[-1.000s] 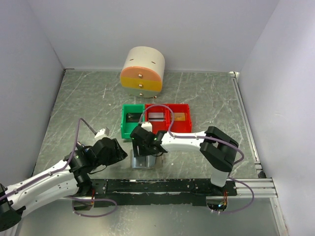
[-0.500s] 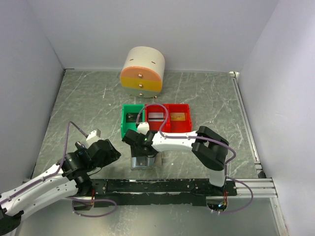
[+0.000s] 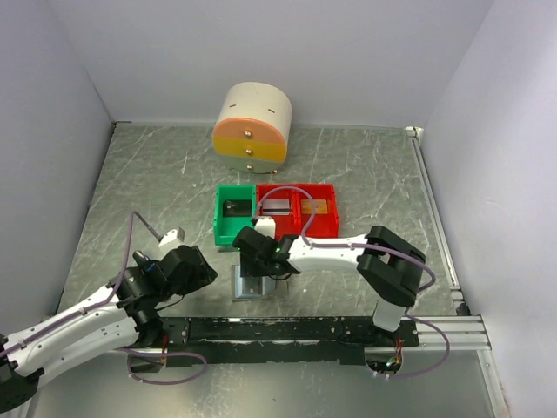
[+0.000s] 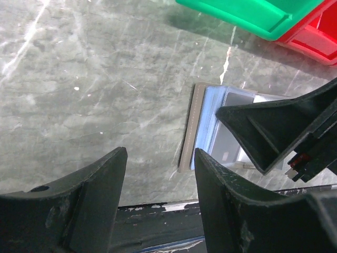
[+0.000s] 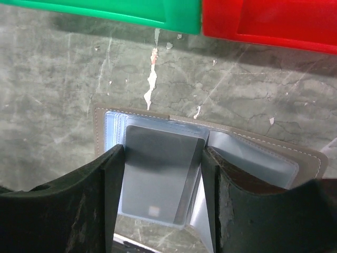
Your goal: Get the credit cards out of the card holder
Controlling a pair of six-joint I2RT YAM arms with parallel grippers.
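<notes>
The card holder (image 5: 295,158) is seen lying open on the worktop (image 3: 148,192), just before the green bin (image 3: 233,228) and red bin (image 3: 318,228). The right pincer (image 5: 164,153) is poised over it, fingers set at 1 silvery credit card (image 5: 158,179) in its pocket; a grip cannot be told. The left pincer (image 4: 160,153) is held wide and empty, just left.

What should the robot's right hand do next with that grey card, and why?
Probably pull the grey card out with the right gripper: its jaws are set at the card, which lies in the open card holder, not yet pulled out; whether they grip it already cannot be told.
</notes>
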